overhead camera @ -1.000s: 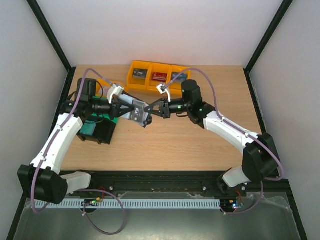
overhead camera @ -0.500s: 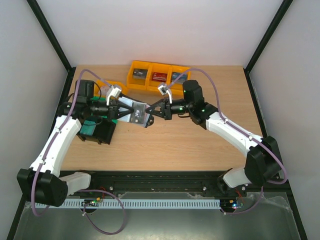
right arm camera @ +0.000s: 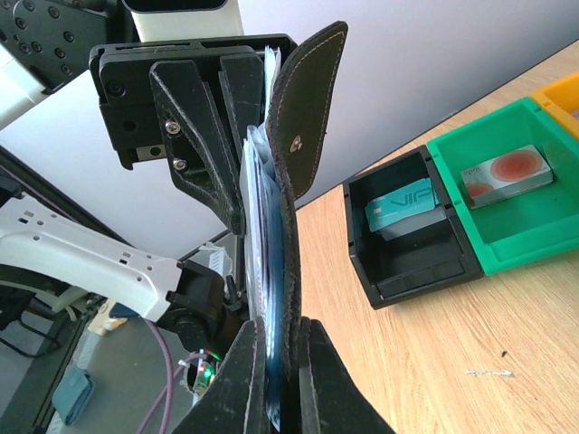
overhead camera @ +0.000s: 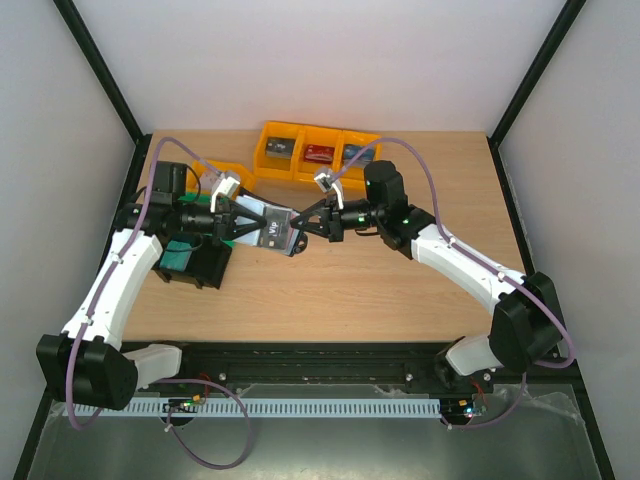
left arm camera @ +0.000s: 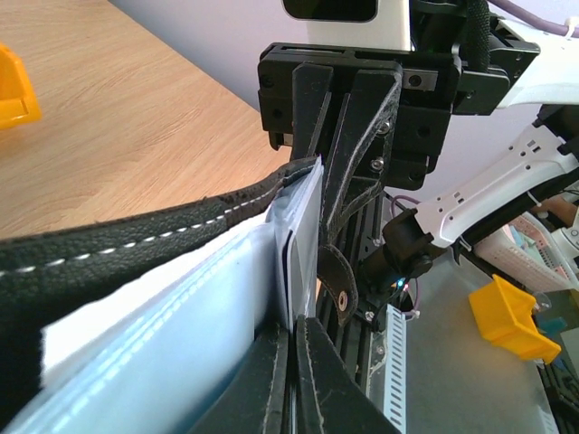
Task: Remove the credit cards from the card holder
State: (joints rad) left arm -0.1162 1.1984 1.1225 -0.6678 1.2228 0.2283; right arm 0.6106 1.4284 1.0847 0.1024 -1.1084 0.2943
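Note:
The black card holder (overhead camera: 270, 228) hangs open in the air between my two grippers, above the table's left middle. My left gripper (overhead camera: 243, 222) is shut on a thin sheet near the holder's middle. In the left wrist view my left gripper (left arm camera: 295, 380) pinches a thin sheet by the grey-blue pockets (left arm camera: 181, 334); I cannot tell pocket from card there. My right gripper (overhead camera: 303, 227) is shut on the holder's right edge. The right wrist view shows my right gripper (right arm camera: 279, 380) clamping the black cover, with the snap tab (right arm camera: 308, 99) sticking up. A dark card shows in a pocket in the top view.
A black bin (overhead camera: 200, 265) holds a teal card (right arm camera: 407, 203) under the left arm. A green bin (right arm camera: 534, 217) beside it holds a card with red circles (right arm camera: 507, 172). Three yellow bins (overhead camera: 315, 152) with cards stand at the back, and a small yellow bin (overhead camera: 232, 172) stands left of them.
Both grippers and the holder have hardly moved. My left gripper has closed the rest of the way; my right grip is unchanged.

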